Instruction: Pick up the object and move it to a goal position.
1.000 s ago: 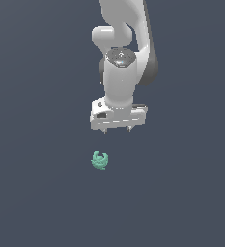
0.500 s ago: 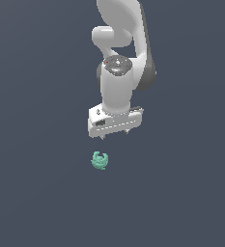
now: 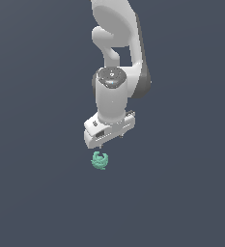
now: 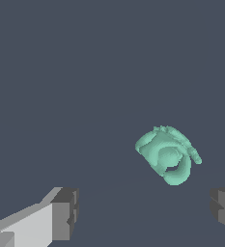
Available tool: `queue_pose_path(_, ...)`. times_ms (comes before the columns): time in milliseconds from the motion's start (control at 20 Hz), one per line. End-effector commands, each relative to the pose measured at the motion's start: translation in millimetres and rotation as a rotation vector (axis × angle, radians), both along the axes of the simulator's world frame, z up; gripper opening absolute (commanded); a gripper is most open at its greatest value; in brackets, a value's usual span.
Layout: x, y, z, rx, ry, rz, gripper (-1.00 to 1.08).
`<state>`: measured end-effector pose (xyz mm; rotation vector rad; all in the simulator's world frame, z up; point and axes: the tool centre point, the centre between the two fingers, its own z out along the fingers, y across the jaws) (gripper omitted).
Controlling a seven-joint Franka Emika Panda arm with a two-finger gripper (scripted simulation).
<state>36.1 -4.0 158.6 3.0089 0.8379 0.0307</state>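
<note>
The object [image 3: 100,160], a small teal-green knobbly clump with curled prongs, lies on the plain dark grey floor [image 3: 32,193]. It sits alone: no container of any kind shows in either view, and nothing else rests on the floor near it.

In the wrist view the object [image 4: 167,154] appears as a lumpy mass with 1 hooked prong curling round a hollow. It is ahead of the fingertips, above the gap between the 2 fingers in the picture, nearer one of them, and touches neither.

In the exterior view the gripper [image 3: 109,141] hangs just above the object, at about 1 o'clock from it, with a thin strip of floor showing between the fingertips and the clump. The fingers point down. The jaws stand wide apart: in the wrist view 1 dark grey finger pad [image 4: 65,213] and the other pad [image 4: 224,209] are far from each other, with bare floor between them, and they hold nothing.

The white arm [image 3: 115,91] rises from the gripper toward 12 o'clock and leaves the exterior view at its upper edge. Nothing stands between the gripper and the object, and the floor around both is a flat, even grey.
</note>
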Motion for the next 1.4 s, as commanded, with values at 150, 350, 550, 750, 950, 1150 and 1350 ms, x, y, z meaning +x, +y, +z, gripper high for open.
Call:
queue_pose_path(150,8.4,-9.1,-11.4,-0.004,0.007,0.139,1.0)
queue_pose_path(350,14.1,-15.9,-19.8,-0.005,0.012,0.239,1.0)
queue_pose_path(550,19.5,-22.9,-28.3,-0.005,0.016,0.338,1.0)
queue_pose_path(750,24.6,-30.1,-36.9,-0.004,0.02,0.436,1.0)
queue_pose_path(950,29.4,-37.3,-45.5,-0.003,0.023,0.532,1.0)
queue_pose_path(1150,33.2,-43.5,-52.7,-0.001,0.025,0.612,1.0)
queue_pose_path(1350,35.8,-48.3,-58.1,0.001,0.026,0.671,1.0)
